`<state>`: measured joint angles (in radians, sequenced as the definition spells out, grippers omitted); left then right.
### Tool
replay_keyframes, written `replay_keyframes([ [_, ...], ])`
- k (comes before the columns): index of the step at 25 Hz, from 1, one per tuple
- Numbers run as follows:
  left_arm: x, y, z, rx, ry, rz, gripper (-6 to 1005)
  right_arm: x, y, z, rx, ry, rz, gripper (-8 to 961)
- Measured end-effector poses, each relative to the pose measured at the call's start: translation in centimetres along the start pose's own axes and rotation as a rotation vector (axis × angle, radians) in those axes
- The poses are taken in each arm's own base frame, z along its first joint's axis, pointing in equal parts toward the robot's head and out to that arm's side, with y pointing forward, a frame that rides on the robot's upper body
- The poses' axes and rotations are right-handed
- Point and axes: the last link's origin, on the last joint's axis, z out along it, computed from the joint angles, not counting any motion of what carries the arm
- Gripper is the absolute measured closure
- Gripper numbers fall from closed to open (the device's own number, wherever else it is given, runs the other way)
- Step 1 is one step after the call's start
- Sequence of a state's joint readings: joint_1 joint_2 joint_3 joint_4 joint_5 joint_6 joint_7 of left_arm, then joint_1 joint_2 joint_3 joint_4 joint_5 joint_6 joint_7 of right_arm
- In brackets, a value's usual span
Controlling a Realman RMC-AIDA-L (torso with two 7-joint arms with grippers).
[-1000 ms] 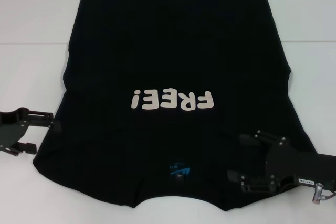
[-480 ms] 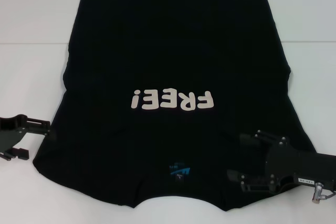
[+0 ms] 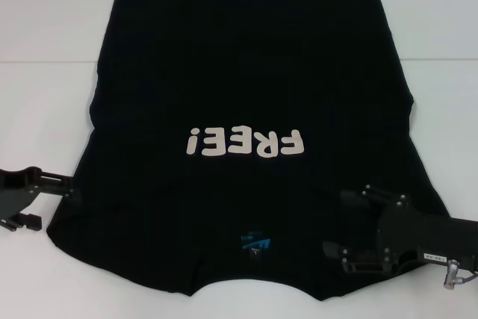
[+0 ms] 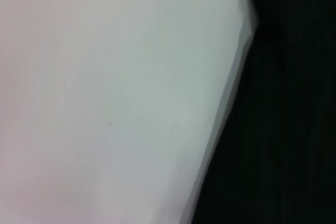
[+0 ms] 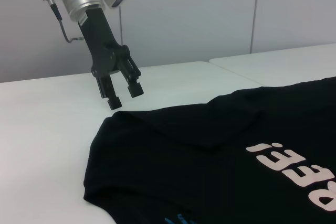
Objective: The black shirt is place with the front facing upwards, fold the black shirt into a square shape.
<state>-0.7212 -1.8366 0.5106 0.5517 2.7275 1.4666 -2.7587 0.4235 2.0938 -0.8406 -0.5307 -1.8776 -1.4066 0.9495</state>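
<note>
Bench (image 3: 45,28), white, is carrying the black shirt (image 3: 246,72) front side up, spread flat, collar toward 6 o'clock and hem toward 12 o'clock in the head view. White "FREE!" lettering (image 3: 246,142) is reading upside down across the chest; a small blue neck label (image 3: 255,242) is showing just inside the collar.

Left gripper (image 3: 66,187) is hovering at 8 o'clock, at the edge of the shirt's sleeve, jaws spread apart with nothing between them. The right wrist view is showing it pointing down, tips (image 5: 124,95) just above the bench beside the sleeve corner, a green light glowing on its wrist.

Right gripper (image 3: 332,223) is sitting at 5 o'clock over the shirt's shoulder; black against black cloth, its jaws are spread apart.

Left wrist view is offering only bare bench (image 4: 105,103) and a dark shirt edge (image 4: 283,129). A grey wall (image 5: 184,14) is standing behind the bench in the right wrist view alone.
</note>
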Motion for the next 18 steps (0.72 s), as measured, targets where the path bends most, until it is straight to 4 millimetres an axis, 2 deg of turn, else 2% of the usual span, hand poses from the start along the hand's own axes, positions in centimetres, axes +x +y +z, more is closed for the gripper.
replay_keyframes([
  [18, -0.15, 0.13, 0.46, 0.01, -0.005, 0.01, 65, -0.02, -0.03, 0.07, -0.001, 0.001, -0.005, 6],
])
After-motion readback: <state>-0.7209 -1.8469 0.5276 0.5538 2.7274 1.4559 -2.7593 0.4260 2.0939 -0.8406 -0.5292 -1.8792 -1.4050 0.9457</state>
